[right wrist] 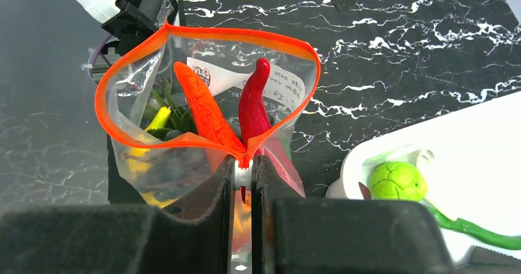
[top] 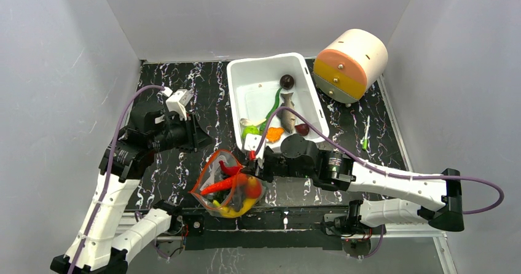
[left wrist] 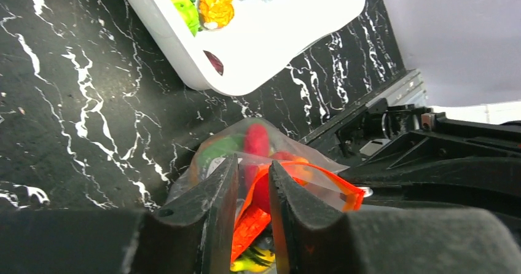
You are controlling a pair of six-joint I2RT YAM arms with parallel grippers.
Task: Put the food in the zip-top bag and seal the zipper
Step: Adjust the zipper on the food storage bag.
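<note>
The clear zip-top bag [top: 212,191] stands with its mouth wide open near the front edge, between my two grippers. Its red-orange zipper [right wrist: 233,34] forms an open loop. Inside are food pieces: a red chili [right wrist: 253,108], an orange piece [right wrist: 203,105], a yellow banana [top: 236,211] and a red apple [top: 253,188]. My right gripper [right wrist: 244,160] is shut on the white slider at the zipper's near corner. My left gripper [left wrist: 253,163] sits at the bag's far-left side, jaws slightly apart, with the zipper strip [left wrist: 319,172] showing through the gap; in the top view this gripper [top: 206,144] appears just clear of the bag.
A white bin [top: 242,71] behind the bag holds more toy food, among them a fish [top: 287,111], a lime [right wrist: 397,180] and an orange piece [left wrist: 215,5]. A cream, orange and yellow drum [top: 351,64] lies at the back right. Grey walls enclose the table.
</note>
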